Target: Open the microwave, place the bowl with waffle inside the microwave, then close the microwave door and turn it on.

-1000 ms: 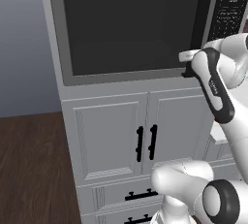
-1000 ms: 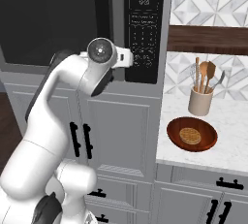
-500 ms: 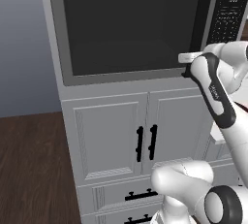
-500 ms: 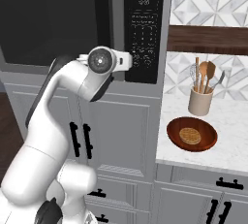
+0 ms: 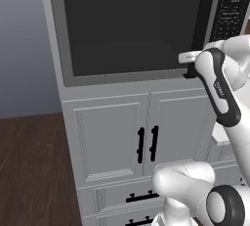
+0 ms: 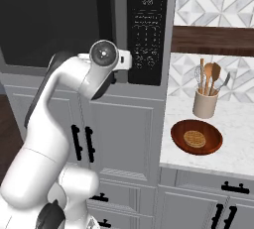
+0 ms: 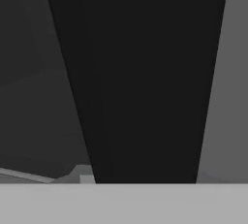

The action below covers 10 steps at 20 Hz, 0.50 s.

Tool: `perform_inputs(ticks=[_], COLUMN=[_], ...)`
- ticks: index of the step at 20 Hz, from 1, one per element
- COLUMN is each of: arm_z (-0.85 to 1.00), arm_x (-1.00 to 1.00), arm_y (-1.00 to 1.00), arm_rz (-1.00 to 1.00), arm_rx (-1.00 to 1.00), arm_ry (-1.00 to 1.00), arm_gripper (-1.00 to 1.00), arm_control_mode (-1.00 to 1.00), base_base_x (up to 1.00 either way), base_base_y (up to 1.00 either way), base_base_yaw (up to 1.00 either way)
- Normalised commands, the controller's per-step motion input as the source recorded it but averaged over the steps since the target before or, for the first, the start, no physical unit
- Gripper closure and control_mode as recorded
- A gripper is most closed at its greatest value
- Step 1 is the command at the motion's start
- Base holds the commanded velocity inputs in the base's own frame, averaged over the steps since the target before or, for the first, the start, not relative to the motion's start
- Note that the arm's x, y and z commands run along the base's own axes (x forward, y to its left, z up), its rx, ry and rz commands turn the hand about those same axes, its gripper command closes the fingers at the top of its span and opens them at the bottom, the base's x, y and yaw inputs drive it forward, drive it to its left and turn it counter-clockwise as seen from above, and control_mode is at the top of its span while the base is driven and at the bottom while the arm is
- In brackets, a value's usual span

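Observation:
The microwave [image 5: 127, 29] is built in above the grey cabinets, and the microwave door [image 6: 44, 20] with its dark window is closed. My gripper [image 5: 192, 70] is at the lower end of the door's tall black bar handle [image 5: 204, 19], and my hand hides the fingers. That handle [image 7: 145, 82] is a wide black bar right in front of the hand camera. I cannot see how the jaws stand. The bowl with waffle [image 6: 196, 137] sits on the counter to the right, well away from the gripper.
The black keypad panel [image 6: 146, 29] is just right of the handle. A beige utensil holder [image 6: 205, 103] stands behind the bowl on the marble counter [image 6: 233, 148]. Grey cabinet doors with black handles [image 5: 146, 144] are below the microwave.
My hand has shifted a little at the lower end of the door handle. The door stays closed and the bowl has not moved.

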Motion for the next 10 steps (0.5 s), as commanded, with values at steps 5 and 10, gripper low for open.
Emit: perform_inputs(ticks=[5,10], arm_z=[0.03,0.31], arm_x=[-0.64,-0.87], arm_y=[1.0,1.0], arm_rz=[0.1,0.13], arm_rx=[-0.05,-0.08], arm_ry=[0.13,0.19], arm_gripper=[1.0,1.0], arm_control_mode=[-1.0,-1.0], base_base_x=[0.0,0.0], base_base_y=[0.0,0.0], base_base_yaw=[0.0,0.0])
